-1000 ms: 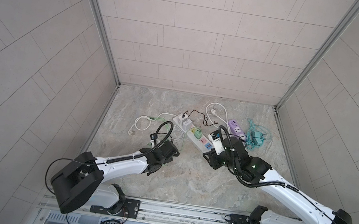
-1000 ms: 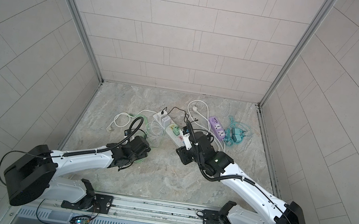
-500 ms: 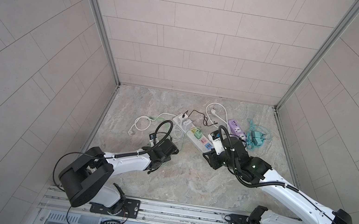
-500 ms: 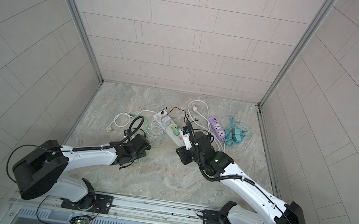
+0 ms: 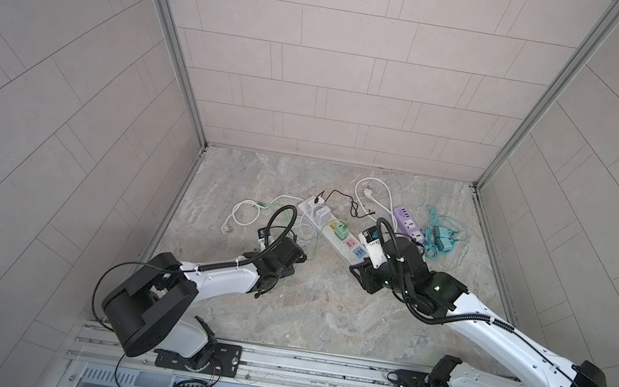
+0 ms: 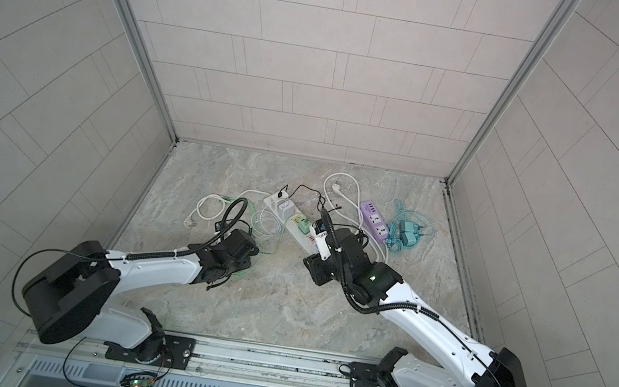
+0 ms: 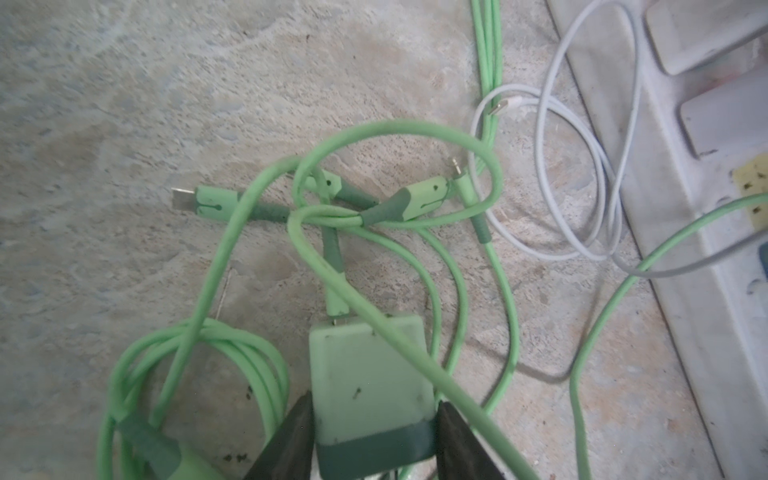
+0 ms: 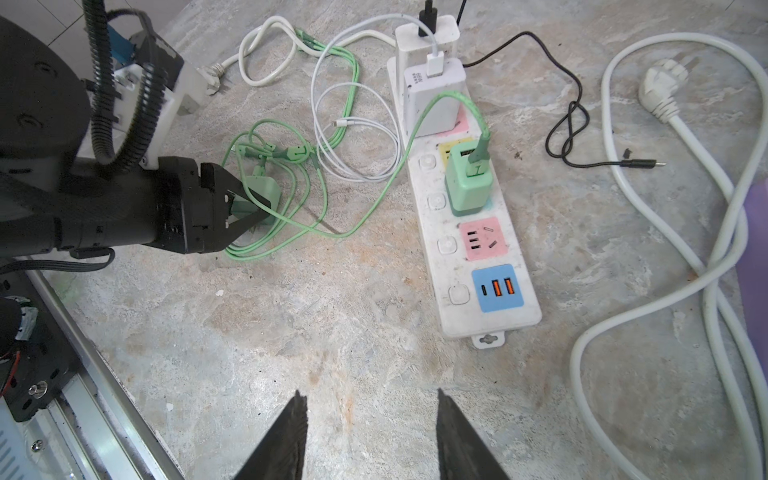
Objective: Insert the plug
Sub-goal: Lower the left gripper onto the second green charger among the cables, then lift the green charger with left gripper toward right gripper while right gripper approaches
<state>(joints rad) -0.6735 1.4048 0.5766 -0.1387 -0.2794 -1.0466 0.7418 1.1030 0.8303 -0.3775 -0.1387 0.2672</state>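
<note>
In both top views the left gripper sits low over the stone floor, just beside the white power strip. Its wrist hides the plug. The right gripper waits at the strip's near end.

In the left wrist view the green charger lies flat on the floor, right between the fingers. They press on its two flat sides at the dark band, so it is pinched. A green cable is plugged into its far end, and one loop drapes across its top. The charger looks like a light, rigid, smooth plastic block, and its flat sides suit a grip. The soft, tangled cable may drag or snag when lifted. The prongs are not visible.

In the right wrist view the right gripper is spread with nothing between its fingers, over bare floor short of the strip. A pink socket stands free next to a second green charger. The held charger lies well to the side of the strip, with coiled cables between.
</note>
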